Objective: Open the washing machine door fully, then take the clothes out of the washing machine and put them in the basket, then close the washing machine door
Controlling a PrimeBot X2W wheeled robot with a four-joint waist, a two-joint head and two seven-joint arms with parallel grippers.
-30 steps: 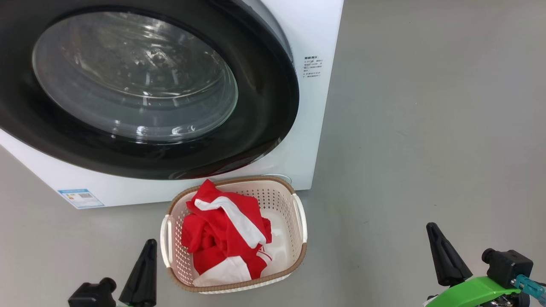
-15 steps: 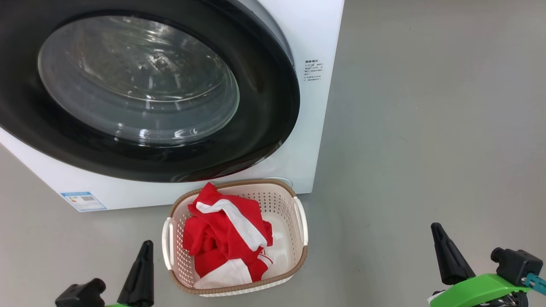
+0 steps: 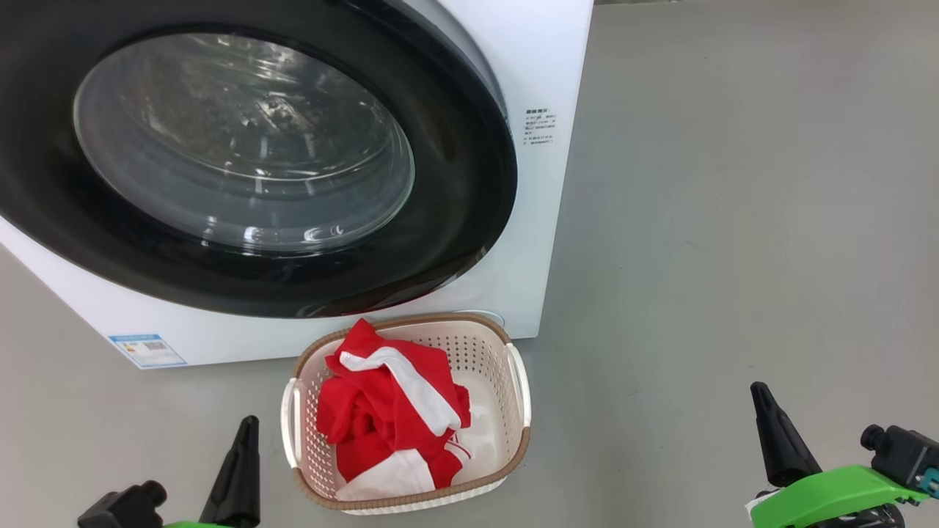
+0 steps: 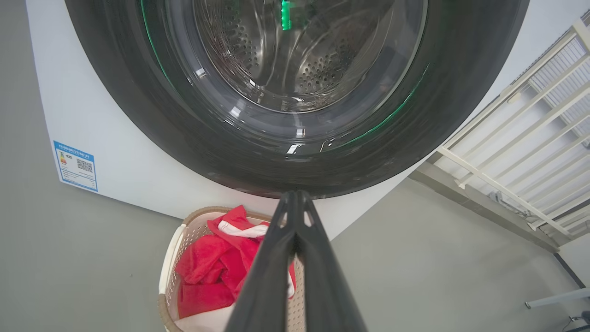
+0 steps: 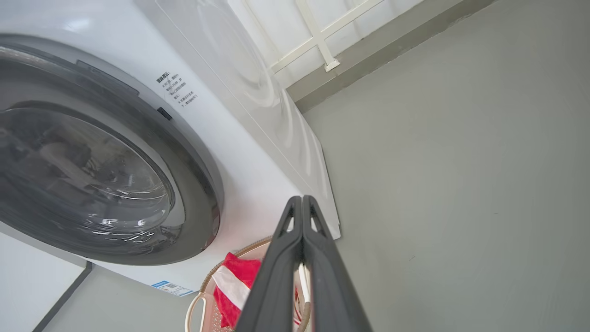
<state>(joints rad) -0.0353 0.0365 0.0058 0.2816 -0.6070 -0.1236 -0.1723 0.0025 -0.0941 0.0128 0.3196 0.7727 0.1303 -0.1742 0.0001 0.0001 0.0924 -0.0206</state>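
The washing machine (image 3: 546,44) (image 4: 124,157) (image 5: 258,161) stands white at the upper left, and its door (image 3: 455,183) (image 4: 295,152) (image 5: 193,184) lies shut flat against the front, black rim round clear glass. Through the glass a bare steel drum shows. The red and white clothes (image 3: 389,403) (image 4: 207,267) (image 5: 235,281) lie heaped in the cream basket (image 3: 491,352) (image 4: 167,258) (image 5: 196,309) on the floor below the door. My left gripper (image 3: 249,424) (image 4: 295,193) is shut and holds nothing, left of the basket. My right gripper (image 3: 757,387) (image 5: 302,198) is shut and holds nothing, far right of it.
Grey floor (image 3: 733,220) stretches wide to the right of the machine. A blue label (image 3: 147,350) sits low on the machine's front. A white railing (image 4: 521,138) (image 5: 318,41) runs along the wall behind.
The whole head picture has slid slightly down and right, so the camera has moved. Both grippers sit slightly further apart in the picture, still shut. Door, basket and clothes lie as before.
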